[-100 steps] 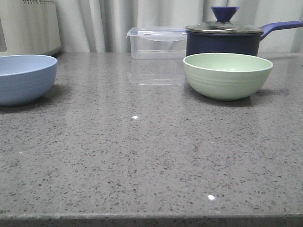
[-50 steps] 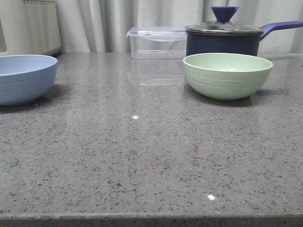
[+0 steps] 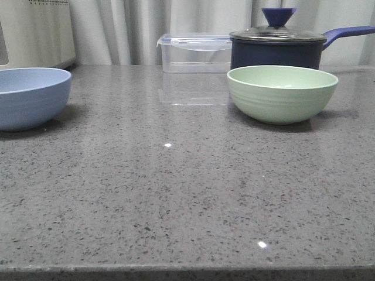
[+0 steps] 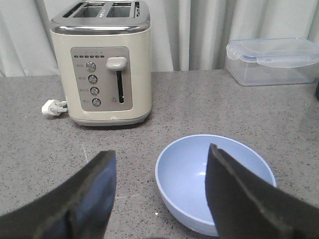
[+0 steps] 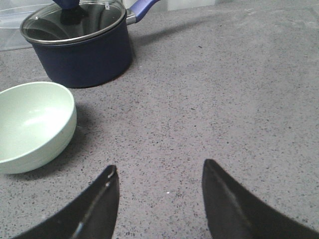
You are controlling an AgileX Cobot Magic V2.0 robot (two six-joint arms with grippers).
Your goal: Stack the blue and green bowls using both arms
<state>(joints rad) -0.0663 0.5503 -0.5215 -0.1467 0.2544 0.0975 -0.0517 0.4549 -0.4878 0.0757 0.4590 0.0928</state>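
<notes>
Kitchen setting — a home-style one, staged on a speckled grey stone counter. Cream two-slot toaster stands near the counter's back left corner, its white plug lying loose on the stone beside it. Dark navy saucepan with glass lid and blue handle sits at the back edge toward the right; a clear lidded plastic food box is just beside it along the same edge. Two matte bowls — blue bowl at the left edge, green bowl toward the back right. Pale pleated curtain hangs behind the back edge.
</notes>
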